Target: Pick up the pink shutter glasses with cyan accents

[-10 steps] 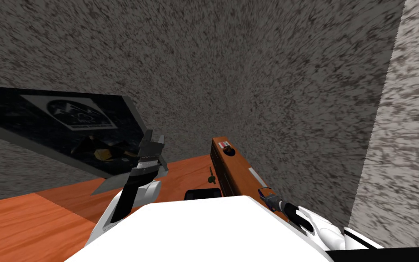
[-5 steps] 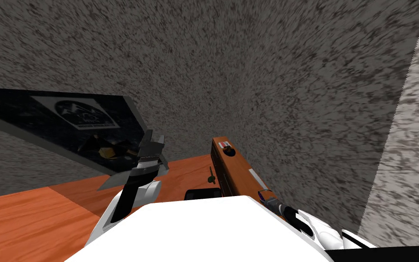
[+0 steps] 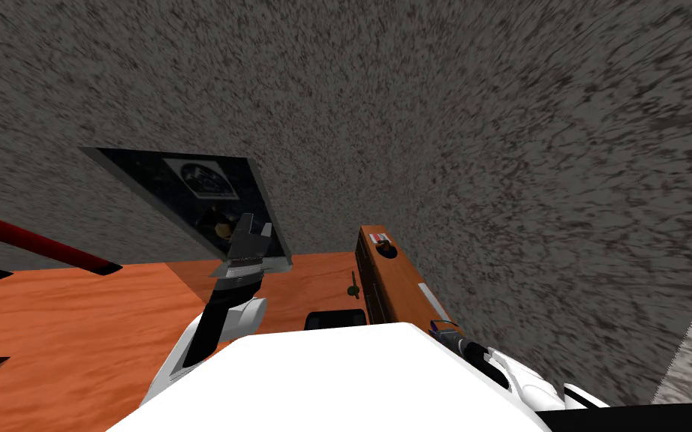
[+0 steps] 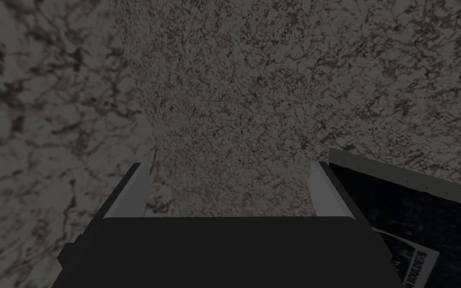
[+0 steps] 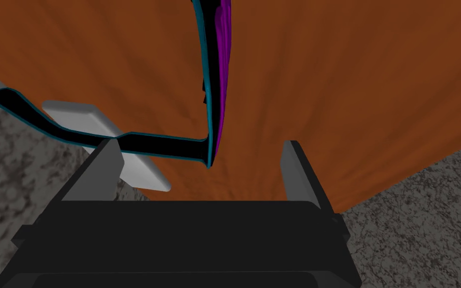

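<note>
The glasses [image 5: 213,90] have a black frame edged in cyan and a purple-pink front. They rest on the orange-brown top [image 5: 349,100] of a narrow wooden cabinet [image 3: 389,281]. My right gripper [image 5: 199,160] is open. The corner where front and temple arm meet sits between its fingers, and the temple arm crosses the tip of one finger [image 5: 107,162]. In the head view the right gripper [image 3: 443,331] is at the cabinet's near end, with the glasses [image 3: 436,325] as a small blue-purple speck. My left gripper [image 3: 251,229] is raised and open, holding nothing.
A light grey flat slab [image 5: 74,117] lies under the temple arm. Farther along the cabinet top are a red-and-white item [image 3: 376,238] and a dark round thing [image 3: 387,250]. A speckled grey wall rises behind. A dark framed picture [image 3: 194,187] leans left of it, near a red bar [image 3: 37,244].
My view has swung left: the framed picture and the wall corner slid right, and a red bar has come in at the left. Both arms hold their pose.
</note>
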Controlling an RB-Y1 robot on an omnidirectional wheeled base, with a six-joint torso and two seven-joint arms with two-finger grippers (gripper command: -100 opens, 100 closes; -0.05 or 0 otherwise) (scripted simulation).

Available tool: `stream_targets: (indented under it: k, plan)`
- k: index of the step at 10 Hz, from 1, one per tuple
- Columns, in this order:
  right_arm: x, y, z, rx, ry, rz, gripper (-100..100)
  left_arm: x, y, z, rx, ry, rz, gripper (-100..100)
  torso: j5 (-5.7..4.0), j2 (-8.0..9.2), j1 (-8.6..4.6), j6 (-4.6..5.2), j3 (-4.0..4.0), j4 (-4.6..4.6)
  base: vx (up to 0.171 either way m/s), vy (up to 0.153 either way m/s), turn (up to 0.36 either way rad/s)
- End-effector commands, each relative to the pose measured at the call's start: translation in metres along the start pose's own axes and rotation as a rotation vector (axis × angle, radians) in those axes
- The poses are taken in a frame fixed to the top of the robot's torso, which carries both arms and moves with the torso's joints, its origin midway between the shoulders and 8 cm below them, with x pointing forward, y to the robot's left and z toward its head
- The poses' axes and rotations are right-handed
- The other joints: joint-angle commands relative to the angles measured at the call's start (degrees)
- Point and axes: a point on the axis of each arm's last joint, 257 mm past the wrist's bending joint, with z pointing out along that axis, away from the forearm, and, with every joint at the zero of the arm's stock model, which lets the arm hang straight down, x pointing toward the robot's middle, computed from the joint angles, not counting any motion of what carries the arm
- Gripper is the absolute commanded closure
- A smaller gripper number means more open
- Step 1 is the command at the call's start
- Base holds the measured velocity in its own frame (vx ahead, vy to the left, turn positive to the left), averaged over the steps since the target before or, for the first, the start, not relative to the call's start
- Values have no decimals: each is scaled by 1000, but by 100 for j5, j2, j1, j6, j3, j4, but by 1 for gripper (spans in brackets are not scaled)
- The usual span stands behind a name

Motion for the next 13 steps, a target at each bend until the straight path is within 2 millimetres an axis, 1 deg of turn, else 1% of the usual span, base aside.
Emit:
stream_targets:
  k: [1,4,5,6,10,11,12,13]
  plan:
    - [4,-1,2,23,8,43,-100,0,0,0,0,0,0,0,0,0,0,0,0,0,-128,-34,289]
    - [12,-1,5,61,20,118,-100,0,0,0,0,0,0,0,-1,-5,-6,0,-2,-1,-127,-36,298]
    - [10,-1,5,51,18,100,-100,0,0,0,0,0,0,0,-1,-10,-3,-1,-5,-2,-47,-12,64]
    - [10,-1,5,54,18,104,100,0,0,0,0,0,0,0,0,-30,-1,7,-16,-6,-9,-2,-13]
    - [10,-1,5,53,18,107,100,0,0,0,0,0,0,0,1,-56,-1,2,-32,-13,0,0,0]
    - [10,-1,5,53,18,107,0,0,0,0,0,0,0,0,1,-56,-1,1,-33,-13,0,0,0]
    - [10,-1,4,48,16,93,100,0,0,0,0,0,0,0,1,-57,-1,1,-33,-13,34,5,-183]
    - [7,-1,3,35,12,68,100,0,0,0,0,0,0,0,3,-63,1,10,-37,-17,90,15,-372]
